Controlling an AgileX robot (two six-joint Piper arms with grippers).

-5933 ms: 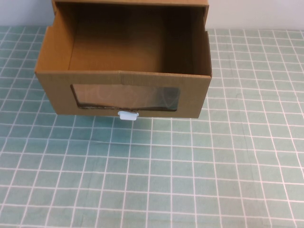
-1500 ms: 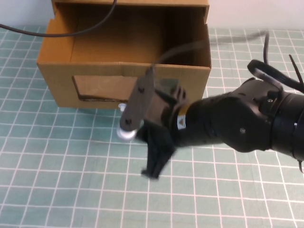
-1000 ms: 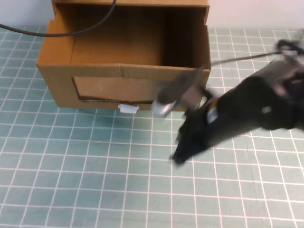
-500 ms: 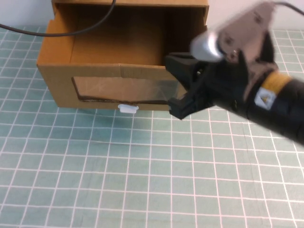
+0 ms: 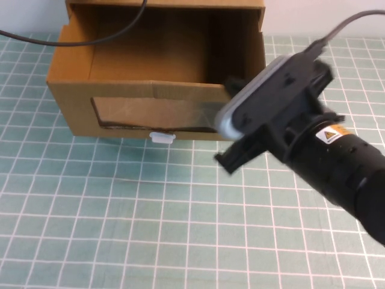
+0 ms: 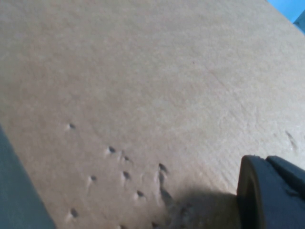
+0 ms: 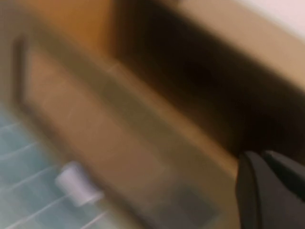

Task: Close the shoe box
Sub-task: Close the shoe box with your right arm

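Right gripper (image 5: 231, 158), fingers closed, is hovering before the open shoe box (image 5: 157, 111) to push it; left gripper (image 6: 271, 193) is pressing against cardboard.

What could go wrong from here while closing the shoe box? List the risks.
1. The right gripper sits at the right front corner of the shoe box, off its middle; a push there may skew the drawer and jam it.
2. It is close to the clear window, which could dent if pressed.
3. The left gripper is close against bare cardboard; unless it braces, the whole box may slide.
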